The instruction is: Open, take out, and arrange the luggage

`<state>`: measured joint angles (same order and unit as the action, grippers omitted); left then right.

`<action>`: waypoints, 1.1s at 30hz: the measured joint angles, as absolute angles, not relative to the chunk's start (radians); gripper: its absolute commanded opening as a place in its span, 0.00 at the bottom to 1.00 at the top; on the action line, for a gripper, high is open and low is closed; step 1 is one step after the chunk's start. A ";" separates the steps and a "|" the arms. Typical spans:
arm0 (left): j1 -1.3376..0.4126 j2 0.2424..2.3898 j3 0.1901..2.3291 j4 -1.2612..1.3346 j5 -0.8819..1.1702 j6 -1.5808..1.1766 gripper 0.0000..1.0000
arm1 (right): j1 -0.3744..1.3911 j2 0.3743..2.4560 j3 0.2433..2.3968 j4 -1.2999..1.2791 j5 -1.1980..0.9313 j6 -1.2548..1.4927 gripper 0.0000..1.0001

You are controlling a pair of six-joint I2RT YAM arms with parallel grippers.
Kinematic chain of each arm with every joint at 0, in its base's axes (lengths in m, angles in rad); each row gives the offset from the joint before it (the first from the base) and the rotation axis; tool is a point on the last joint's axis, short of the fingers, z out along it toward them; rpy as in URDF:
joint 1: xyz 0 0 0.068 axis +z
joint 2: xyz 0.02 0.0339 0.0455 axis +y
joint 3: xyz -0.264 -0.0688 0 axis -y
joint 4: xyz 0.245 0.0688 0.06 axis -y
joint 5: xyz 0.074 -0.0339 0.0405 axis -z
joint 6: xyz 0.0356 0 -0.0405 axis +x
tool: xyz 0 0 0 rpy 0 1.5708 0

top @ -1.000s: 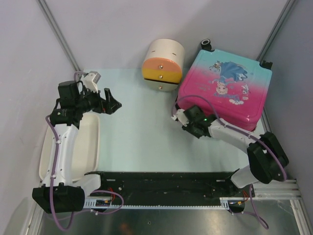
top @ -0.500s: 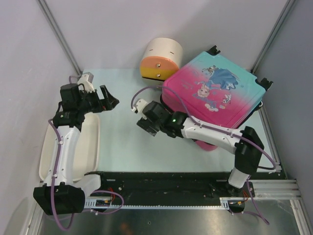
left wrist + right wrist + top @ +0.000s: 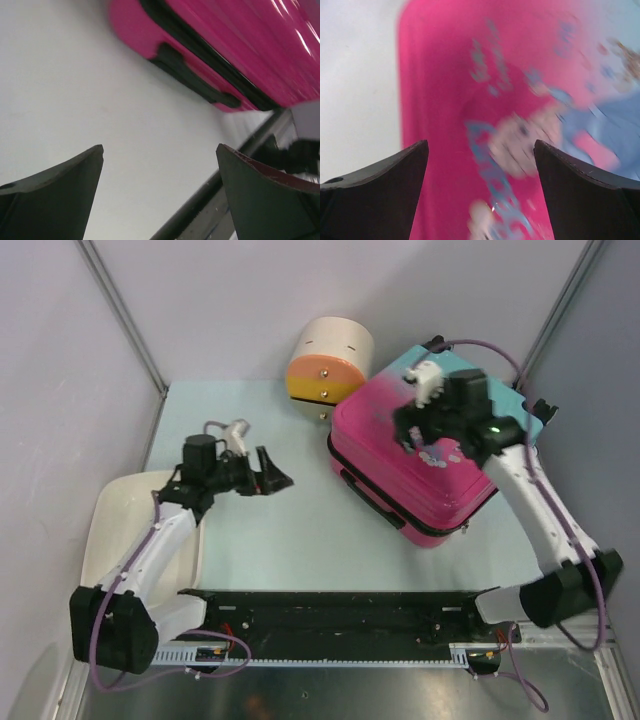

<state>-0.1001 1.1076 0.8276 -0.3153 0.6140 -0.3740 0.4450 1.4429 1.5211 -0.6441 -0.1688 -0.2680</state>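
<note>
The luggage point(image 3: 440, 495) lies flat and closed at the right of the table, its pink end nearest and its teal end at the back. My right gripper point(image 3: 412, 435) hovers open above the lid, and its wrist view shows the blurred princess print on the luggage point(image 3: 510, 85) between the spread fingers point(image 3: 380, 185), which hold nothing. My left gripper point(image 3: 277, 479) is open over the bare table, pointing right at the case and well short of it. Ahead of my left gripper point(image 3: 160, 152) is the pink side of the luggage point(image 3: 225, 45) with its black side handle point(image 3: 192, 80).
A cream cylindrical box point(image 3: 333, 358) with orange-yellow drawers stands at the back, touching or nearly touching the case's far-left corner. A white tray point(image 3: 108, 530) lies at the left under the left arm. A black rail point(image 3: 330, 605) runs along the near edge.
The luggage has turned and slid left toward the middle. My right gripper left its near-left side, rose over the lid and opened. My left gripper swung right and toward the near edge, nearer the case.
</note>
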 measured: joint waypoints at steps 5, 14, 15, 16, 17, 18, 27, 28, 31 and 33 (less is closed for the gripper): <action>-0.308 1.176 0.802 -0.188 0.646 -0.422 0.99 | 0.202 1.196 1.398 -0.793 -0.292 -0.400 0.86; -0.534 1.413 0.776 0.083 0.666 -0.562 0.97 | -0.574 1.105 1.264 -1.176 -0.558 -0.897 0.66; -0.548 1.435 0.777 0.107 0.666 -0.574 0.96 | -0.616 1.119 1.238 -1.198 -0.572 -0.944 0.66; -0.559 1.459 0.779 0.130 0.663 -0.587 0.95 | -0.658 1.136 1.208 -1.226 -0.592 -0.995 0.65; -0.566 1.478 0.780 0.147 0.660 -0.601 0.95 | -0.688 1.153 1.183 -1.253 -0.604 -1.039 0.64; -0.573 1.503 0.783 0.165 0.659 -0.614 0.95 | -0.712 1.171 1.160 -1.267 -0.616 -1.076 0.63; -0.587 1.700 0.900 0.262 0.635 -0.683 0.90 | -0.625 1.301 1.011 -1.100 -0.678 -1.084 0.62; -0.587 1.720 0.923 0.268 0.635 -0.682 0.87 | -0.601 1.315 1.009 -1.064 -0.679 -1.060 0.62; -0.588 1.784 0.997 0.286 0.635 -0.682 0.80 | -0.545 1.340 1.008 -0.931 -0.683 -0.983 0.63; -0.588 1.816 1.033 0.290 0.632 -0.680 0.78 | -0.541 1.344 1.008 -0.850 -0.674 -0.933 0.63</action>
<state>-0.5880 1.8160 1.0332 0.2897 0.6315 -0.6796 -0.5411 1.3437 1.0077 -0.8505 -0.6743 -0.9325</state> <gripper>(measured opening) 0.811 0.621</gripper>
